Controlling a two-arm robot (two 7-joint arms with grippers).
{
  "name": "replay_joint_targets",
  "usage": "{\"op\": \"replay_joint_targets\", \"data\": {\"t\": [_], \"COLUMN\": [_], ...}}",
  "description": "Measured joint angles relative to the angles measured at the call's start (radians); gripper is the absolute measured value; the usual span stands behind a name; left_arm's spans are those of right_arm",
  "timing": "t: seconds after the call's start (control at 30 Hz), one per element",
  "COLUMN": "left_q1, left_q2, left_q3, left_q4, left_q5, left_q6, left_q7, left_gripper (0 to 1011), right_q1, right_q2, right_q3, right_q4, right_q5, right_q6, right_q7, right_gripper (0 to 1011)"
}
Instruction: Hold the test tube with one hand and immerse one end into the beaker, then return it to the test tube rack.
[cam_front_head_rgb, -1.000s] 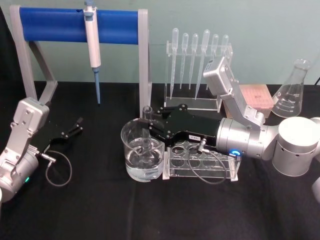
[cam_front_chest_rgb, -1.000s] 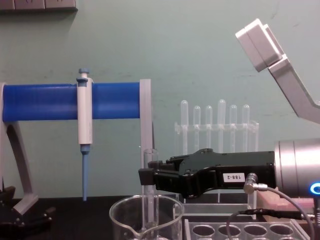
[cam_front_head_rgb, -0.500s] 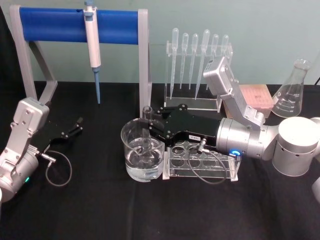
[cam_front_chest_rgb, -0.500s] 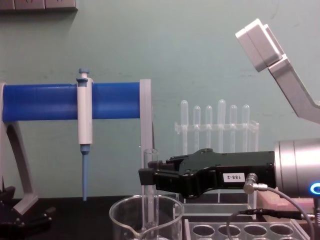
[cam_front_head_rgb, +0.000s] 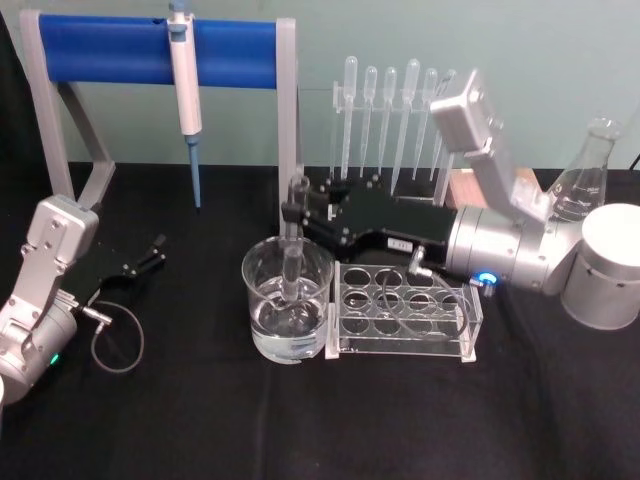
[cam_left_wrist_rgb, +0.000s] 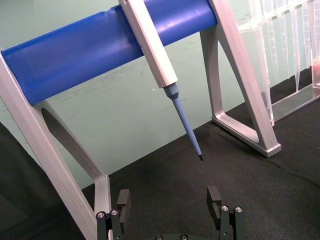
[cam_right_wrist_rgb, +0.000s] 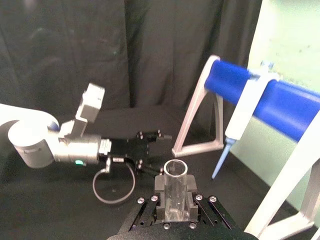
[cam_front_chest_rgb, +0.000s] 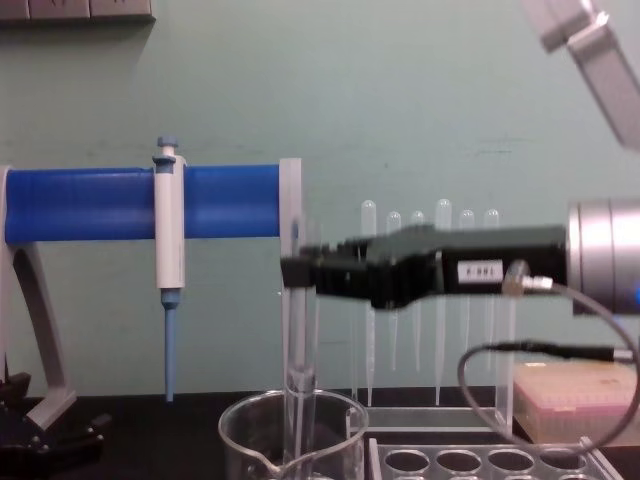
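- Glass dominates what we see: the test tube (cam_front_head_rgb: 294, 232), a slim clear cylinder with a rimmed open mouth, stands upright with its lower end inside the beaker (cam_front_head_rgb: 287, 298).
- We see the right gripper (cam_front_head_rgb: 293, 214), black with flat jaws and a white label on its body, clamped on the tube's upper part; it reaches in from the right above the bench (cam_front_head_rgb: 200, 420), and behind it sits a smooth silver cylindrical wrist.
- From the right wrist view we look down the tube's round open rim (cam_right_wrist_rgb: 176, 169), pinched between two black pads (cam_right_wrist_rgb: 159, 185).
- In the chest view the tube (cam_front_chest_rgb: 297, 350) runs straight down past the beaker's rolled rim (cam_front_chest_rgb: 292, 420).
- The beaker is wide and clear, with some clear liquid in the bottom, and stands just beside a clear plastic rack (cam_front_head_rgb: 405, 312) with round holes.
- We find the left gripper (cam_front_head_rgb: 156, 250) resting low at the left of the black cloth-covered bench, its fingers (cam_left_wrist_rgb: 214, 198) spread apart and gripping nothing.
- Behind stands a blue padded bar (cam_front_head_rgb: 150, 50) on grey legs, with a white-and-blue pipettor (cam_front_head_rgb: 185, 85) hanging from it.
- Thin bulb-topped pipettes (cam_front_head_rgb: 395, 125) hang in a clear stand at the back.
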Motion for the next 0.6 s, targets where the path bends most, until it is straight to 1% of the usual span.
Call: {"op": "replay_joint_targets", "data": {"t": [0.17, 0.33, 0.37, 0.5, 0.6], "left_q1": [0.0, 0.0, 0.0, 0.0, 0.0], "left_q2": [0.0, 0.0, 0.0, 0.0, 0.0], "left_q3": [0.0, 0.0, 0.0, 0.0, 0.0], "left_q4": [0.0, 0.0, 0.0, 0.0, 0.0], "left_q5": [0.0, 0.0, 0.0, 0.0, 0.0], "left_q6": [0.0, 0.0, 0.0, 0.0, 0.0], "left_q7": [0.0, 0.0, 0.0, 0.0, 0.0], "left_gripper": [1000, 1000, 1000, 1000, 1000], "right_q1": [0.009, 0.015, 0.016, 0.016, 0.006], "right_q2": [0.015, 0.037, 0.047, 0.072, 0.104], "right_q3": [0.019, 0.046, 0.055, 0.073, 0.093], "right_q4": [-0.038, -0.089, -0.106, -0.142, -0.174], "right_q5": [0.028, 0.065, 0.076, 0.101, 0.124], "right_q6": [0.016, 0.034, 0.041, 0.053, 0.055], "right_q7": [0.0, -0.013, -0.018, -0.025, -0.028], "right_gripper": [242, 242, 242, 242, 242]}}
